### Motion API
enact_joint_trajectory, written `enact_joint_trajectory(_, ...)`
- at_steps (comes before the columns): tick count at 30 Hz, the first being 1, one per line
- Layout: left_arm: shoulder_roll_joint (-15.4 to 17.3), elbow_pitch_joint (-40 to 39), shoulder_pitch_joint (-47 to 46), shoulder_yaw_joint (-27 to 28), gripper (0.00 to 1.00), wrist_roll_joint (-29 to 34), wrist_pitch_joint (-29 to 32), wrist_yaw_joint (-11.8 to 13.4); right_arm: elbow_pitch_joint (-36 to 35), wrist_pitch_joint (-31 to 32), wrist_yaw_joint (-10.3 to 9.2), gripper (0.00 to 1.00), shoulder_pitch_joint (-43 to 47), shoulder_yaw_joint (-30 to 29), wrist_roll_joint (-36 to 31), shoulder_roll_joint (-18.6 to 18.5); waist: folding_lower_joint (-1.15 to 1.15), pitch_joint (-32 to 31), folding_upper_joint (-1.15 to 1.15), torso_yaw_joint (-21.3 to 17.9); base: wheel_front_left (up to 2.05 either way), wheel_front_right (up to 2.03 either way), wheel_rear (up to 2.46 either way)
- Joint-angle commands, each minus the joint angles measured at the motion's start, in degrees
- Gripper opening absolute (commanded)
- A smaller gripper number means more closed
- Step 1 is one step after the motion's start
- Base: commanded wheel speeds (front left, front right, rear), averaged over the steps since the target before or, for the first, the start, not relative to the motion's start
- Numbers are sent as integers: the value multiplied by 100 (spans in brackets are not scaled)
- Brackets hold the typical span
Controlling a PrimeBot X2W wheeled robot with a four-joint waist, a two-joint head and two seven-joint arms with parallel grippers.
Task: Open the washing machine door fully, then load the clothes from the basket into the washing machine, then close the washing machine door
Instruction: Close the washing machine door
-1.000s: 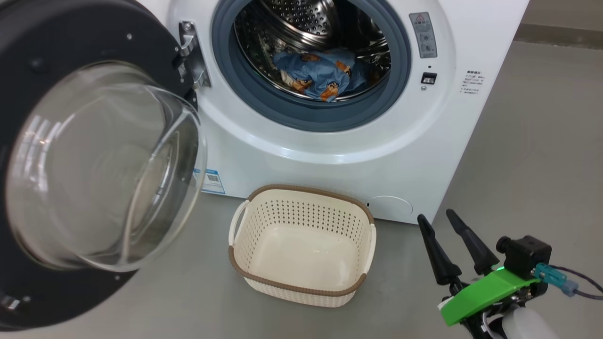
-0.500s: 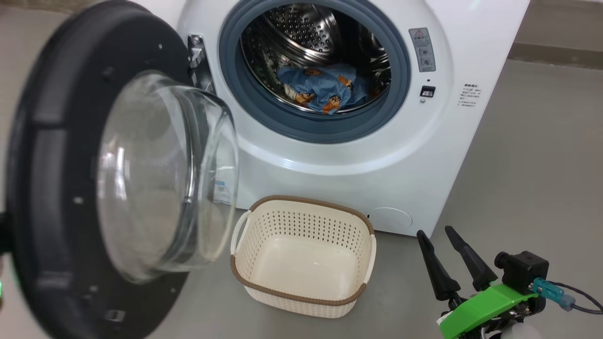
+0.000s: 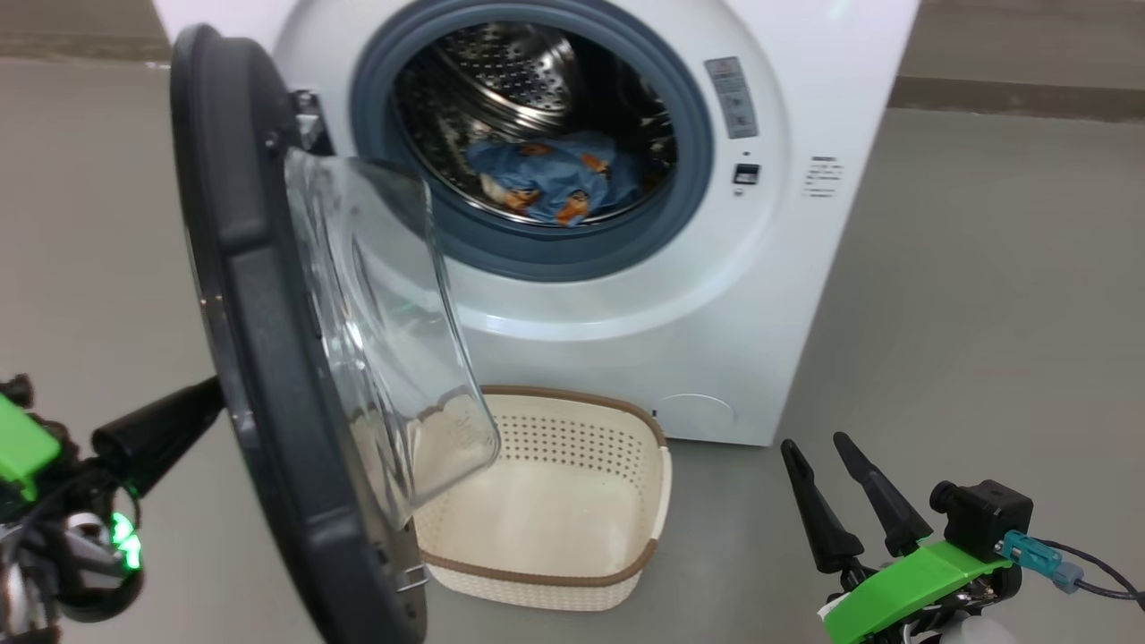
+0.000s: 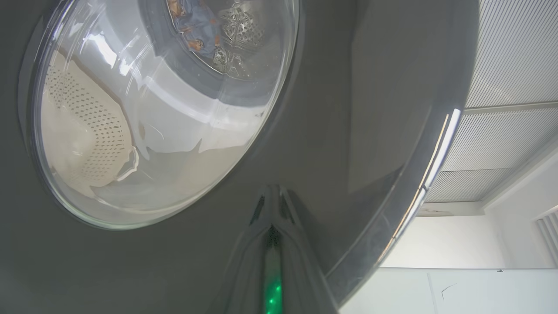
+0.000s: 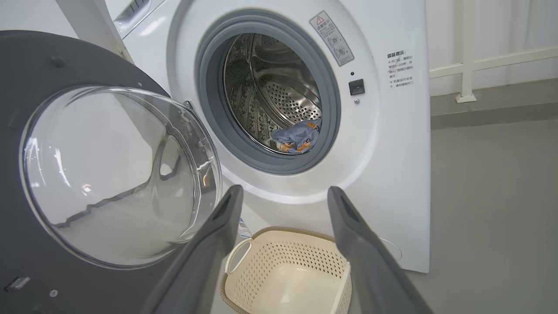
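The white washing machine (image 3: 805,224) stands ahead, its steel drum holding the light blue clothes (image 3: 555,179). The washing machine door (image 3: 259,358) stands about half open and shows edge-on, black rim toward me, glass bowl over the basket's left part. The cream basket (image 3: 572,510) sits empty on the floor below the opening. My left gripper (image 3: 192,407) is shut, its fingertips against the door's outer black face (image 4: 348,109). My right gripper (image 3: 818,447) hangs open and empty, right of the basket. Its wrist view shows the door (image 5: 87,174), clothes (image 5: 296,137) and basket (image 5: 287,270).
Grey floor (image 3: 984,340) stretches to the right of the machine, with a low wall base at the back. The latch socket (image 3: 746,173) sits on the machine's front, right of the opening. A white rail post (image 5: 466,52) stands behind the machine on the right.
The door has swung from wide open to about halfway toward the machine. My left gripper has come into view behind it. The head camera has shifted; the right gripper has barely moved.
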Motion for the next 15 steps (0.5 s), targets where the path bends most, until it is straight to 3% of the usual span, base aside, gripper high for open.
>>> enact_joint_trajectory(1,-14,-249,-134,56,0,5,-58,70,-141,-69,9,100,-140,120,16,9,0,38,0,-253,0,0,0)
enact_joint_trajectory(6,-262,-281,-201,-31,0,-73,-211,207,-152,-69,9,100,-136,66,-5,19,0,92,0,-638,0,0,0)
enact_joint_trajectory(15,-388,-320,-378,8,0,-137,-559,157,-152,-69,9,100,-168,39,-14,-3,0,173,0,-1389,0,0,0)
